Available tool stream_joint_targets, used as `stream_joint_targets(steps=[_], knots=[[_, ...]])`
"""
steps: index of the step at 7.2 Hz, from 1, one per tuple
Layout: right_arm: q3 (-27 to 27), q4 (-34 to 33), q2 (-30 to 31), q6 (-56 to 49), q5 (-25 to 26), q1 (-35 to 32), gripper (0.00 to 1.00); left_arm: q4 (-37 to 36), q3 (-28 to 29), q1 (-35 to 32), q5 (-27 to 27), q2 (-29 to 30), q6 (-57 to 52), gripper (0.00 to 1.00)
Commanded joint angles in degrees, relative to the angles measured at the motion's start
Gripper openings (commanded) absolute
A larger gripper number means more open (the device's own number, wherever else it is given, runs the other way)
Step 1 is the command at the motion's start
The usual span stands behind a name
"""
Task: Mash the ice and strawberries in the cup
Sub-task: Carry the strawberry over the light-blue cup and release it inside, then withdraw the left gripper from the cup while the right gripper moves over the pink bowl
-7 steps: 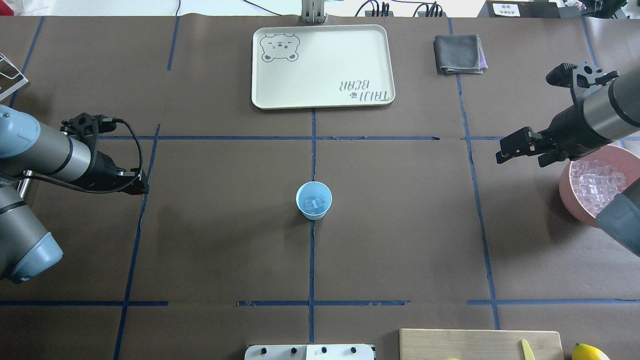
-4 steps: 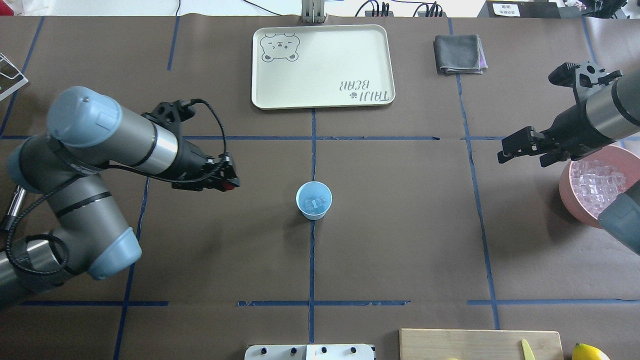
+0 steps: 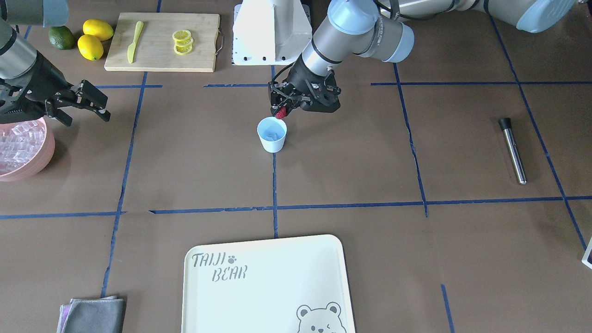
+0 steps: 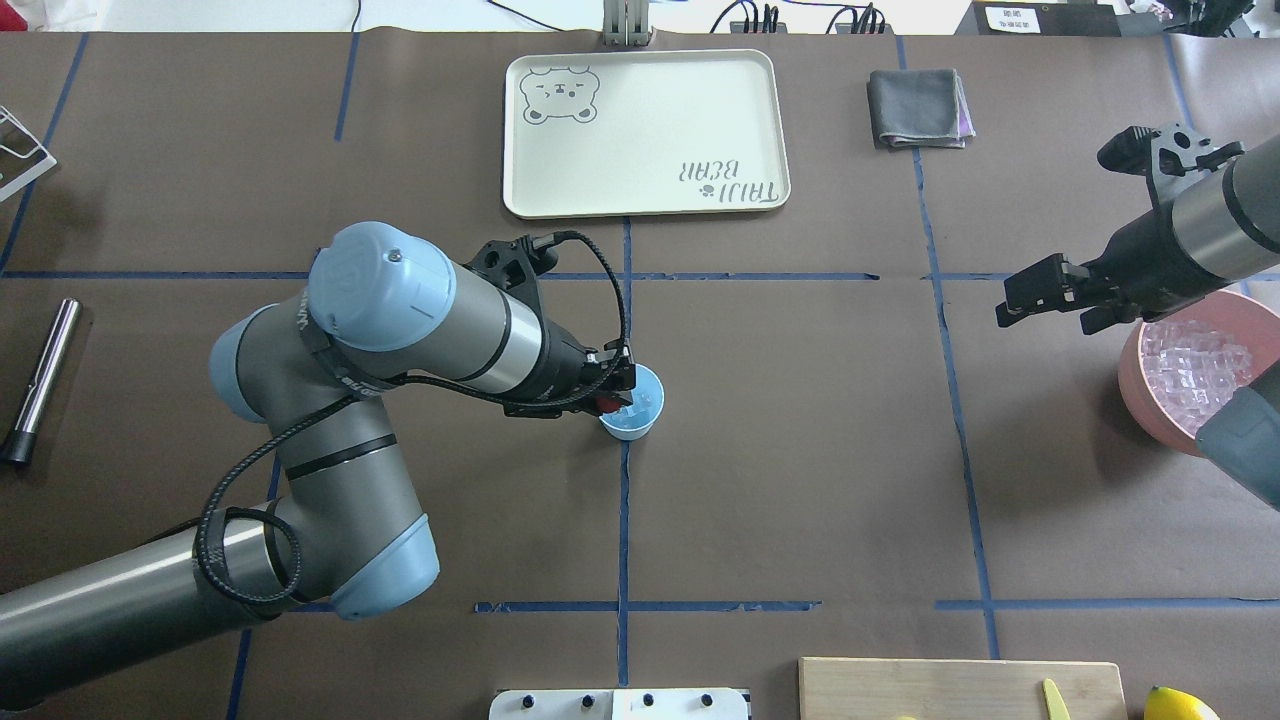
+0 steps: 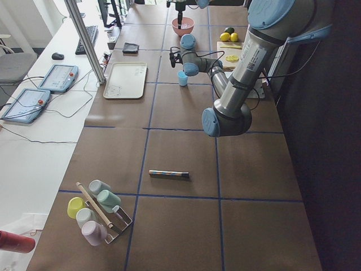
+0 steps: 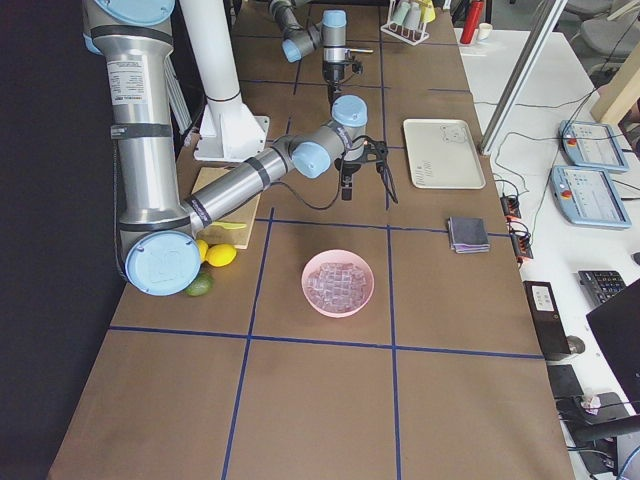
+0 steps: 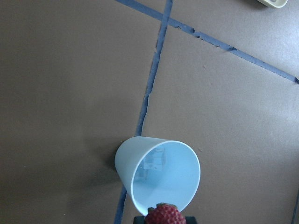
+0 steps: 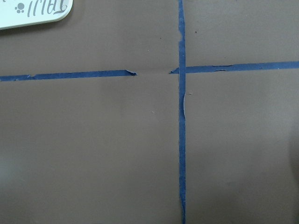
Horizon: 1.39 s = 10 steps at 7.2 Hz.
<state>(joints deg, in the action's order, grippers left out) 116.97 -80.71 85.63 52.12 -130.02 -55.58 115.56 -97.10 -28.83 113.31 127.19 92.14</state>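
Observation:
The light-blue cup (image 4: 640, 415) stands upright at the table's centre on a blue tape line. A few clear ice cubes (image 7: 156, 161) lie at its bottom. My left gripper (image 4: 612, 392) is shut on the red strawberry (image 3: 280, 112) and holds it just over the cup's near rim (image 7: 164, 215); the berry hangs above the cup (image 3: 272, 134), not inside it. My right gripper (image 4: 1003, 303) hovers open and empty far to the right, beside the pink bowl. The right wrist view shows only bare table, tape and a corner of the tray.
A pink bowl (image 4: 1130, 385) full of ice cubes sits at the right edge. A steel muddler (image 4: 40, 380) lies at the far left. A cream bear tray (image 4: 645, 130) and grey cloth (image 4: 918, 108) are at the back. A cutting board (image 3: 162, 41) with lemon slices and lemons (image 3: 95, 39) lies by my base.
My left arm has swung in from the left edge to the cup, carrying the strawberry. The muddler at the far left has come into view. The right arm has barely shifted.

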Motion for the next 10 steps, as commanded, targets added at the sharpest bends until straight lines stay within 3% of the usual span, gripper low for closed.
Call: stream_joint_targets(steps=[1,2,3,4,5,7,8,10], knots=[[0.1,-0.1,-0.3,0.0,0.0,0.0,1.00,-0.2,2.1,0.4,-1.0,1.6,-0.2,0.03],[0.0,-0.1,-0.3,0.0,0.0,0.0,1.00,-0.2,2.1,0.4,-2.3,1.3,-0.2,0.12],[0.0,-0.1,-0.3,0.0,0.0,0.0,1.00,-0.2,2.1,0.4,-2.6,1.3,-0.2,0.45],[0.0,-0.1,-0.2,0.0,0.0,0.0,1.00,-0.2,2.0,0.4,-2.6,1.3,-0.2,0.84],[0.0,-0.1,-0.1,0.0,0.0,0.0,1.00,-0.2,2.0,0.4,-2.7,1.2,-0.2,0.99],[0.1,0.0,0.2,0.0,-0.1,-0.2,1.00,-0.2,-2.4,-2.3,-1.6,-3.1,-1.9,0.99],[0.1,-0.1,0.3,0.0,-0.1,-0.3,1.00,-0.3,-7.6,-7.2,4.0,-8.9,-8.6,0.99],[0.4,-0.1,1.9,-0.1,-0.1,-2.1,1.00,-0.2,-8.5,-20.1,17.7,-19.5,-25.2,0.99]])
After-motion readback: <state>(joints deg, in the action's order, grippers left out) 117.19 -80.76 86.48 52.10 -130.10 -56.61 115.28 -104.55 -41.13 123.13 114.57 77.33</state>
